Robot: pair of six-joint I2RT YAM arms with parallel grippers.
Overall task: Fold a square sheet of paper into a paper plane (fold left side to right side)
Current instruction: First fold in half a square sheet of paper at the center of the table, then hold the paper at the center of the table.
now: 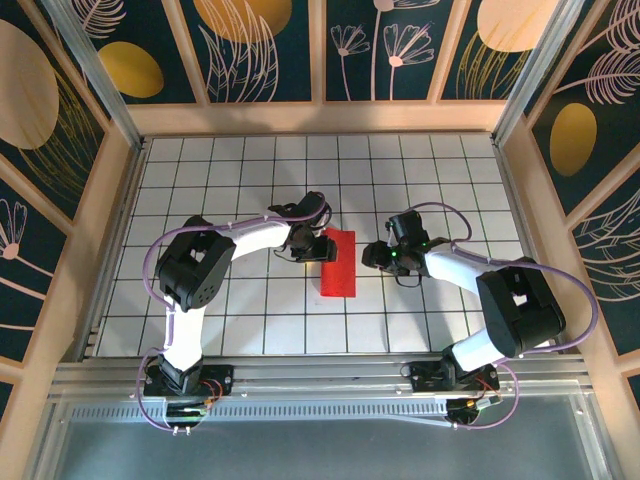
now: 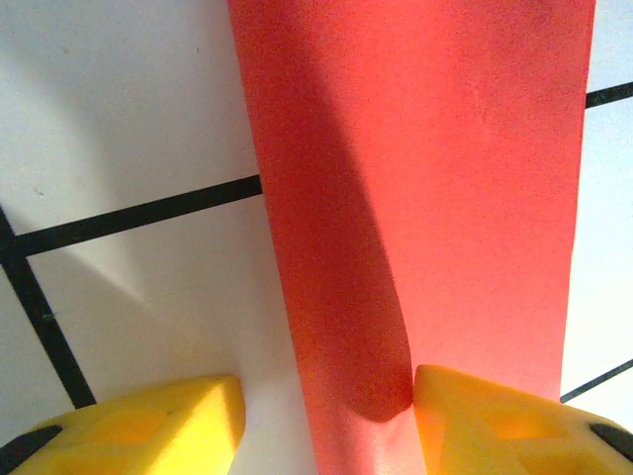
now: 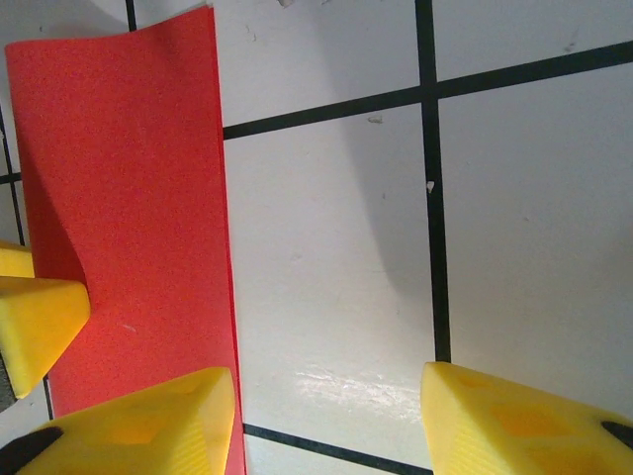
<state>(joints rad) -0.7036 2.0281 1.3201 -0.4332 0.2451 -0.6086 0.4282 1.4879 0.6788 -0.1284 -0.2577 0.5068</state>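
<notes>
The square sheet of paper (image 1: pixel 339 268) lies flat mid-table as a narrow red rectangle, folded in half, its long sides running near to far. A paper plane is out of view. My left gripper (image 1: pixel 314 243) sits at the sheet's far left edge, open. In the left wrist view the paper (image 2: pixel 445 178) runs between the jaws (image 2: pixel 326 421), with the right finger (image 2: pixel 495 426) resting on it and the left finger (image 2: pixel 148 430) over bare table. My right gripper (image 1: pixel 371 255) is open just right of the sheet; its fingers (image 3: pixel 148 426) straddle white table (image 3: pixel 331 401) beside the paper's right edge (image 3: pixel 119 198).
The white grid table (image 1: pixel 250 180) is boxed in by wooden walls (image 1: pixel 108 225) on three sides. An aluminium rail (image 1: pixel 320 375) with both arm bases runs along the near edge. The left gripper's yellow fingertip (image 3: pixel 35 327) shows on the paper in the right wrist view.
</notes>
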